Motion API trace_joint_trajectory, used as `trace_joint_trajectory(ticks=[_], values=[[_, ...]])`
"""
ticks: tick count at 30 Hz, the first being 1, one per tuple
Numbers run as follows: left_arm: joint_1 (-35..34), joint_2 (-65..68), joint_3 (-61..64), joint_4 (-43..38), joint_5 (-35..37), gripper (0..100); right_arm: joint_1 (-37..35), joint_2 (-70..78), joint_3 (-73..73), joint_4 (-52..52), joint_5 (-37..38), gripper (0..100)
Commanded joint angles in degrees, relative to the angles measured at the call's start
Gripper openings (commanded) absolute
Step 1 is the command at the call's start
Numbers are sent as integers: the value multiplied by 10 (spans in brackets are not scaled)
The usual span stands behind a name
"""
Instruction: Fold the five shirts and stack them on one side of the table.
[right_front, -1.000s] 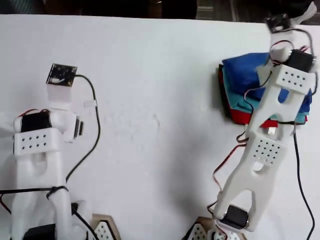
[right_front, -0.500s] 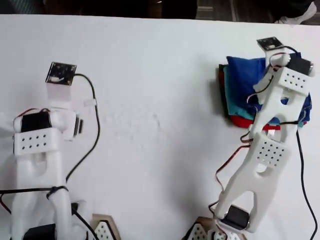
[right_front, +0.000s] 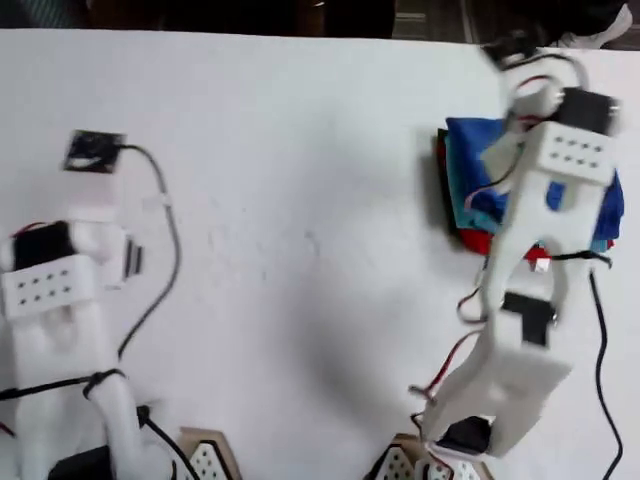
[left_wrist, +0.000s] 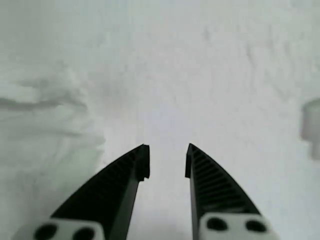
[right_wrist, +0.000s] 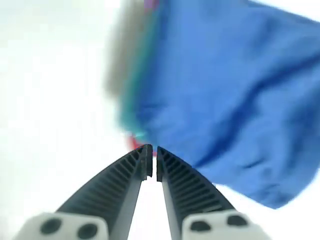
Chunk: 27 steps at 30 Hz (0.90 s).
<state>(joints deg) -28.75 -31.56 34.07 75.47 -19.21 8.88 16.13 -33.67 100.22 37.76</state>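
**Change from the preceding frames.** In the high view the left arm (right_front: 50, 290) had shifted toward the left edge of the frame, and the small dark board at its tip (right_front: 94, 151) had gone with it. The right arm (right_front: 552, 165) had swung its tip up and to the left, and its lower link near the bottom of the frame appeared smeared with motion.

**Task objects.** The stack of shirts (right_front: 472, 165) lay at the upper right of the white table (right_front: 300, 140), close to the right edge. A blue shirt (right_front: 478, 140) formed the top layer. A teal layer (right_front: 461, 198) showed beneath it, with a red one (right_front: 480, 238) below that, and a dark edge showed along the stack's left side. The number of shirts in the stack could not be counted. The right arm crossed above the stack and hid its right half.

**Grippers.** In the left wrist view the left gripper (left_wrist: 166, 161) hung over bare table (left_wrist: 210, 65), its fingers parted by a narrow gap with nothing between them. In the right wrist view the right gripper (right_wrist: 151, 161) had its fingers drawn almost together, with only a sliver between the tips and no cloth caught there. Its tips stood just off the edge of the stack, where the blue shirt (right_wrist: 225, 95), the teal edge (right_wrist: 131, 102) and a trace of red (right_wrist: 135, 142) lay beyond them.

**Other items.** A black cable (right_front: 165, 250) ran from the left arm's tip down toward the lower left of the frame.
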Motion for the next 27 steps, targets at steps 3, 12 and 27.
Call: trace_joint_trajectory(ticks=[3, 12, 27], values=[[-144, -16, -53, -4, -70, 146, -102, -228, 192, -24, -58, 19], [-301, 0, -61, -20, -213, 232, -235, -395, 430, -47, -66, 19], [-432, 365, -222, -71, -285, 246, -240, -566, 680, -131, -67, 19]])
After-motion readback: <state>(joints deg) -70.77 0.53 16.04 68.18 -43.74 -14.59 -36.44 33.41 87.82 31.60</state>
